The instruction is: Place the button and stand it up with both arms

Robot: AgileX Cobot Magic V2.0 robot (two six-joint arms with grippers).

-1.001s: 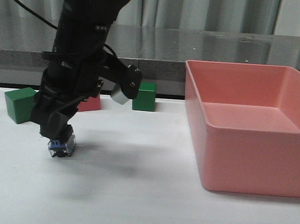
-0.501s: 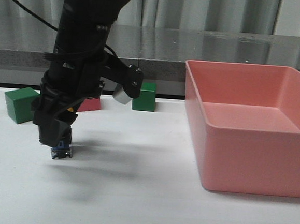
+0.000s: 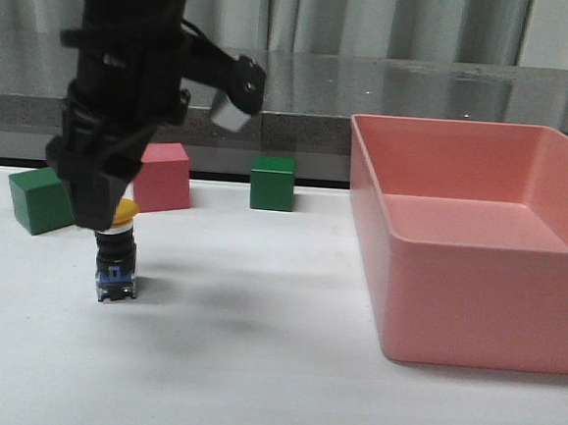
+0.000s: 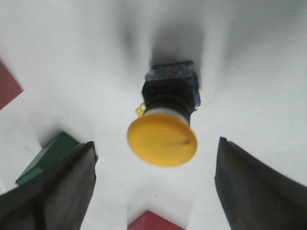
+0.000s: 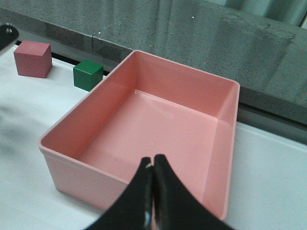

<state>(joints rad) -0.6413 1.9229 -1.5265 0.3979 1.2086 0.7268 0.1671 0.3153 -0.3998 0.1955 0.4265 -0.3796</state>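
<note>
The button (image 3: 116,263) stands upright on the white table at the left, blue-grey base down, yellow cap up. My left gripper (image 3: 95,208) hangs just above it, its jaws open and clear of the button. In the left wrist view the yellow cap (image 4: 162,141) and black body show between and beyond the two dark fingers (image 4: 67,184), with a wide gap on both sides. My right gripper (image 5: 153,165) is shut and empty, above the pink bin. The right arm does not show in the front view.
A large pink bin (image 3: 551,322) fills the right side; it also shows in the right wrist view (image 5: 67,163). Behind the button stand a green cube (image 3: 39,199), a pink cube (image 3: 164,176) and another green cube (image 3: 273,182).
My left gripper has let go of the button and risen. The button now stands free on the table with its yellow cap showing.
</note>
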